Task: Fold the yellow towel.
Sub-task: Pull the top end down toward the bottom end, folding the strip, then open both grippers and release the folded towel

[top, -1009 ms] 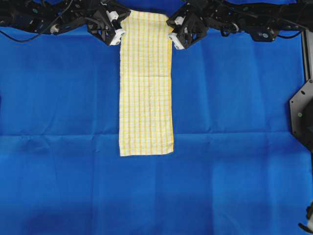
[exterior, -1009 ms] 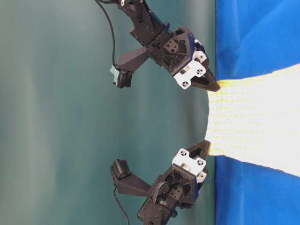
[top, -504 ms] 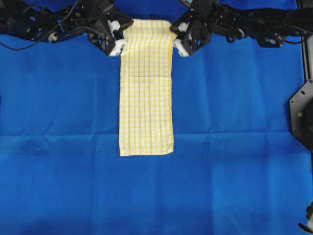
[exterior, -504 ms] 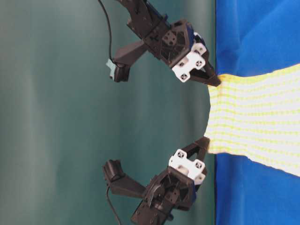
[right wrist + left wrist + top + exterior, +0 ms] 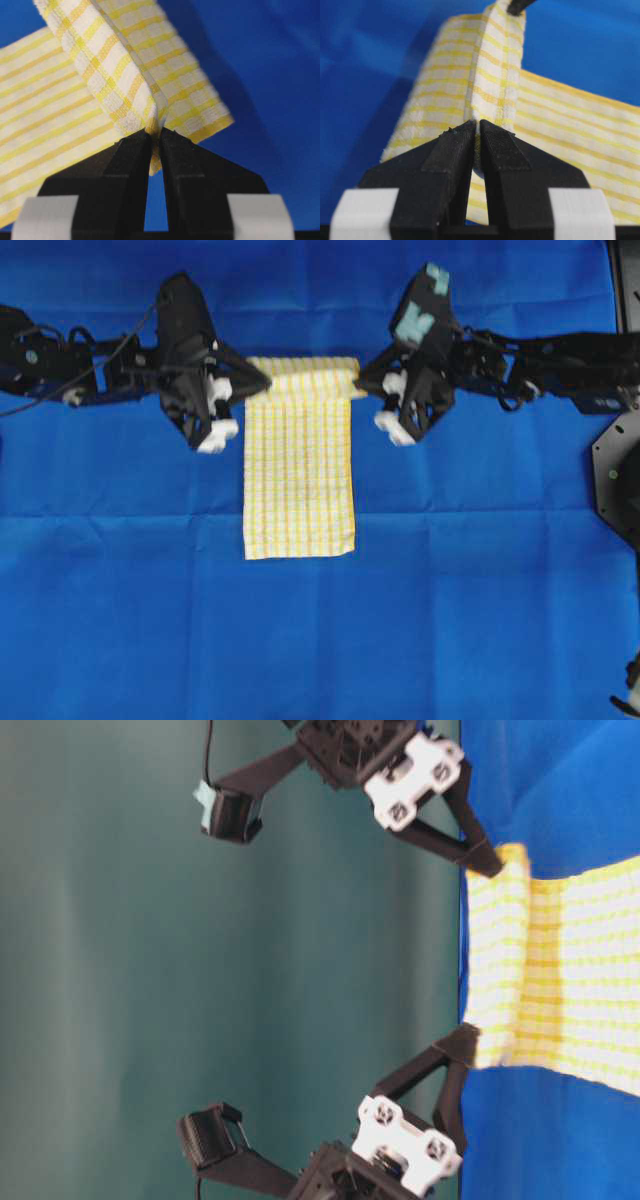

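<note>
Yellow towel (image 5: 298,480) lies lengthwise on the blue sheet (image 5: 480,590), roughly mid-width, closer to the sheet's far edge than its near edge. Near end flat, w/ its short hem square-on to the sheet's near edge. Far end lifted off the sheet and doubled over, so a raised roll of cloth runs across the towel's width between the two grippers.

Left gripper (image 5: 262,386) sits at the towel's far left corner, jaws clamped on the cloth; left wrist view shows the black fingers (image 5: 451,150) pinched together w/ the folded edge of the towel (image 5: 490,75) squeezed between the tips, cloth running away from the cam. Right gripper (image 5: 358,386) at the far right corner, likewise closed on the towel; right wrist view has the fingertips (image 5: 175,150) nipping the corner of the fold (image 5: 125,80), hem sticking out to one side.

Table-level view: both grippers hold the fold just above the sheet, towel (image 5: 560,980) stretched fairly taut between them, one gripper (image 5: 484,860) at the top corner, the other (image 5: 468,1038) at the bottom corner. Rest of the towel stays flat on the sheet, no wrinkles visible. Both arms reach in from opposite sides of the sheet, approx. level w/ each other.
</note>
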